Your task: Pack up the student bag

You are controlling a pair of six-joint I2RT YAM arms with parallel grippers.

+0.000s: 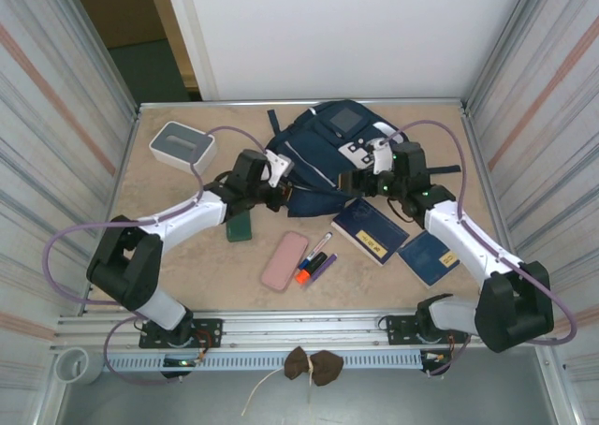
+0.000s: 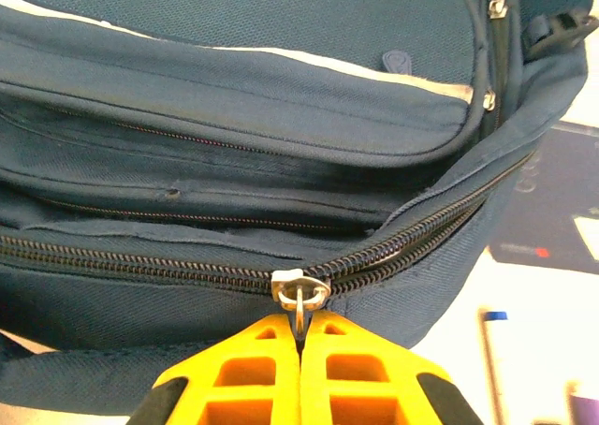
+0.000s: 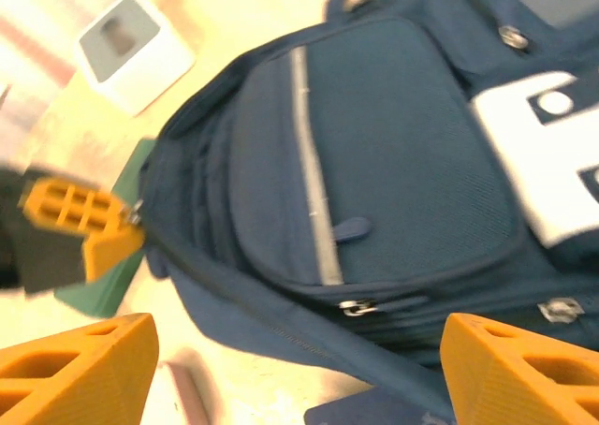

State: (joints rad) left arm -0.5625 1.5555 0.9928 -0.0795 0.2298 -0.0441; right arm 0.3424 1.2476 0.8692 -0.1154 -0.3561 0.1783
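Note:
The student bag (image 1: 323, 153), navy with light stripes, white patches and a grey square, lies at the back middle of the table. My left gripper (image 2: 299, 329) is shut on the metal zipper pull (image 2: 299, 305) of the bag's main zip, at the bag's near left edge (image 1: 277, 178). To the right of the slider the zip (image 2: 421, 238) runs apart in two rows of teeth. My right gripper (image 3: 299, 378) is open and empty, hovering over the bag's near right side (image 1: 376, 168). The left gripper's yellow fingers (image 3: 86, 227) appear in the right wrist view.
A white-and-grey box (image 1: 182, 144) stands back left. Near the bag lie a green item (image 1: 241, 226), a pink case (image 1: 284, 260), pens (image 1: 316, 259) and two blue booklets (image 1: 370, 230) (image 1: 429, 256). Striped curtains and a white back panel enclose the table.

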